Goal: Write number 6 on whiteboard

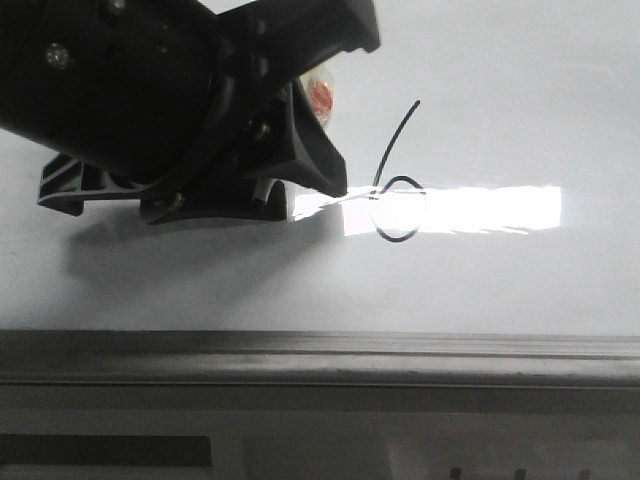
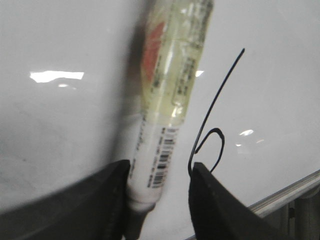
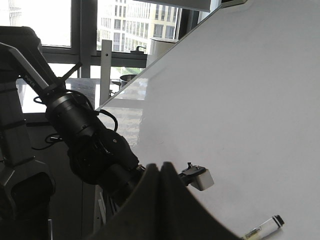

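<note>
The number 6 (image 1: 395, 195) already stands on the whiteboard (image 1: 500, 120): a slanted stem running up toward 1 o'clock and a small round loop at its foot, drawn in thin black line across a bright glare band. In the left wrist view the loop looks closed or very nearly so, so I judge the writing step to be at its end.

The left gripper (image 2: 157, 192) sits at 9 o'clock of the digit, its jaws open around a marker (image 2: 167, 95) with a clear yellowish cap section, red print and a barcoded white barrel. Whether the tip touches the board I cannot tell; it is hidden in every view. The next move calls for backing the open gripper straight off the surface, since any sideways drag would smear or add a stray stroke through the loop just beside it.

The right gripper (image 3: 161, 172) has its jaws together and holds nothing. The same marker's end shows at its 5 o'clock. The grey edge rail (image 1: 320, 350) runs along 6 o'clock in the front view. Nothing blocks a clean retreat.
</note>
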You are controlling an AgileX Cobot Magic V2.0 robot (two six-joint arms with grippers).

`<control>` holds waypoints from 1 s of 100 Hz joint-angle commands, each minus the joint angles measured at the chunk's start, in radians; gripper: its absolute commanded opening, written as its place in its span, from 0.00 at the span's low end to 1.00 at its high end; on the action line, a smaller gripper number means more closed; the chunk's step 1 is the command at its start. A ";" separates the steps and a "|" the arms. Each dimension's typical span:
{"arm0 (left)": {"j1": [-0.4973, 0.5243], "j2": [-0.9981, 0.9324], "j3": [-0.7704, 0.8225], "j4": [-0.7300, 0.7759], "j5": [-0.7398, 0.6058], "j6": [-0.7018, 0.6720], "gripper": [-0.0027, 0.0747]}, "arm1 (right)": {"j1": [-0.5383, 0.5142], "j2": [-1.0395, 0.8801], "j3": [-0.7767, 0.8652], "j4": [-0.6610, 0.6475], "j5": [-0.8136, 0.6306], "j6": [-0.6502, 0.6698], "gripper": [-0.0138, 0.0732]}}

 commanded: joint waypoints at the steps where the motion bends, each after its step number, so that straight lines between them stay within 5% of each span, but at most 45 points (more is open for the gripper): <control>1: 0.028 0.049 0.020 -0.053 -0.270 -0.012 0.57 | -0.006 0.005 -0.034 0.000 -0.066 -0.003 0.09; 14: 0.028 0.049 0.020 -0.053 -0.270 -0.012 0.64 | -0.006 0.005 -0.034 0.000 -0.066 -0.003 0.09; 84: 0.028 -0.171 0.020 0.064 -0.144 0.040 0.63 | -0.006 0.005 -0.034 -0.006 -0.066 -0.003 0.09; 100: 0.028 -0.309 0.036 0.094 -0.024 0.164 0.47 | -0.006 -0.040 -0.029 -0.126 0.027 -0.003 0.09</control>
